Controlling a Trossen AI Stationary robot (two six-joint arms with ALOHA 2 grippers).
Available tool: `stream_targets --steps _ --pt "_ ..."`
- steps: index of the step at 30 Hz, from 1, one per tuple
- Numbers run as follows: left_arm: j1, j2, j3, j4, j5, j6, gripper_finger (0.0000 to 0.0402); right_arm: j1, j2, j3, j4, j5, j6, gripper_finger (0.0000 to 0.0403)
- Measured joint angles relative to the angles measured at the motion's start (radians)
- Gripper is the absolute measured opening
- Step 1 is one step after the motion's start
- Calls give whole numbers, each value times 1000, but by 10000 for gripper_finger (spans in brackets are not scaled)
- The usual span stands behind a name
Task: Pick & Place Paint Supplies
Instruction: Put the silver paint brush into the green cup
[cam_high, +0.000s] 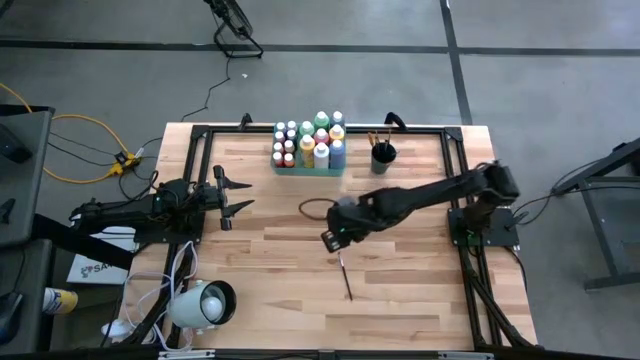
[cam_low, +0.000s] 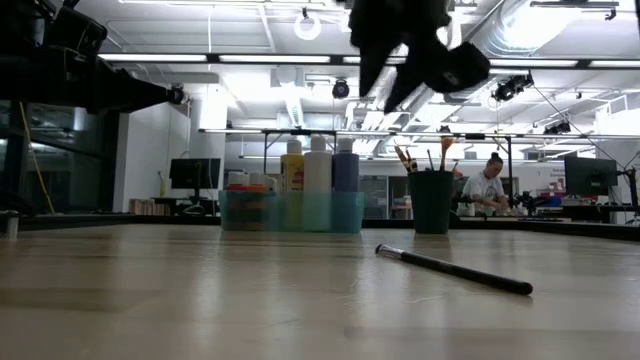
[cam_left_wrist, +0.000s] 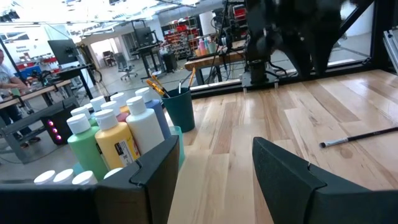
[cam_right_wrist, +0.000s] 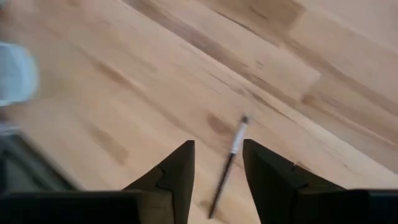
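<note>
A thin dark paintbrush (cam_high: 345, 276) with a pale ferrule lies flat on the wooden table, right of centre and toward the near edge. My right gripper (cam_high: 333, 238) hangs above the table just beyond the brush's far end, slanting down, open and holding nothing. In the right wrist view the paintbrush (cam_right_wrist: 227, 167) shows on the table past the gap of the right gripper (cam_right_wrist: 217, 146). Paint bottles (cam_high: 310, 140) stand upright in a green tray (cam_high: 283, 167) at the far edge. My left gripper (cam_high: 238, 195) waits open at the table's left.
A dark round cup (cam_high: 382, 153) with brushes standing in it sits right of the tray. A dark cable loop (cam_high: 315, 208) hangs above the table from my right arm. A white lamp head (cam_high: 205, 305) sits off the near left corner. A person (cam_low: 490, 185) sits far behind the table.
</note>
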Motion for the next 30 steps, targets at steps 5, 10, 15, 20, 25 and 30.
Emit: stream_targets --steps 5,10,15,20,25,30 --pt "0 0 0 0 0 0 198 12 113 20 -49 2 60 110" --pt "0 0 0 0 0 0 198 8 194 21 -19 -3 75 105" --pt "0 0 0 0 0 0 198 11 257 21 -6 -35 84 117" --pt "0 0 0 0 0 0 198 18 292 21 1 -49 90 128" --pt "0 0 0 0 0 0 198 16 306 21 32 -44 81 137" --pt "0 0 0 0 0 0 198 19 331 21 39 -53 81 138"
